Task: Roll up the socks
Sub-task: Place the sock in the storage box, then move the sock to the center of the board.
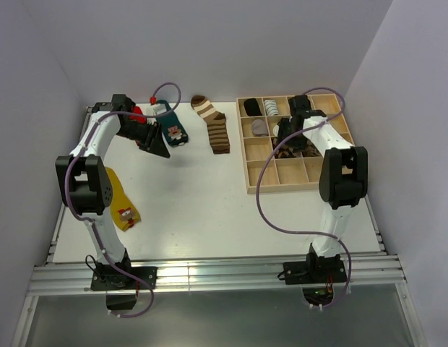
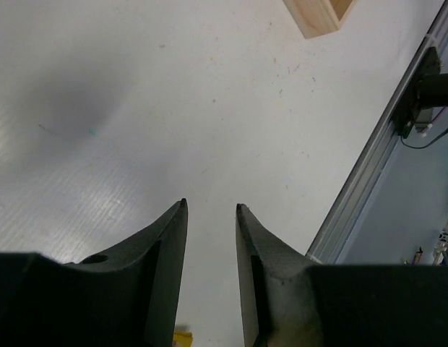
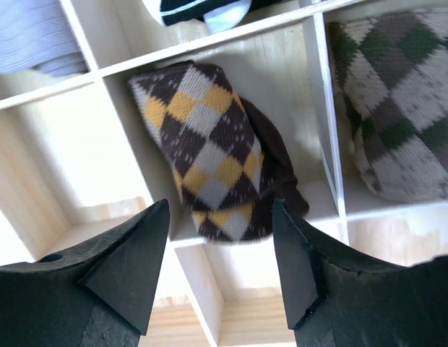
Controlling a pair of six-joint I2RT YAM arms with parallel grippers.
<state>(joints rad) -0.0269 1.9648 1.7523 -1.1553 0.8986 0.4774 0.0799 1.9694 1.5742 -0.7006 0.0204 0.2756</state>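
No readable text, label, brand, number or sign appears in any view.

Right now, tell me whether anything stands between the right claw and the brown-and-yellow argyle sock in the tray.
Nothing visible does. The right claw hangs open directly over the brown-and-yellow argyle sock. The sock lies uncovered, with only the wooden dividers flanking it.
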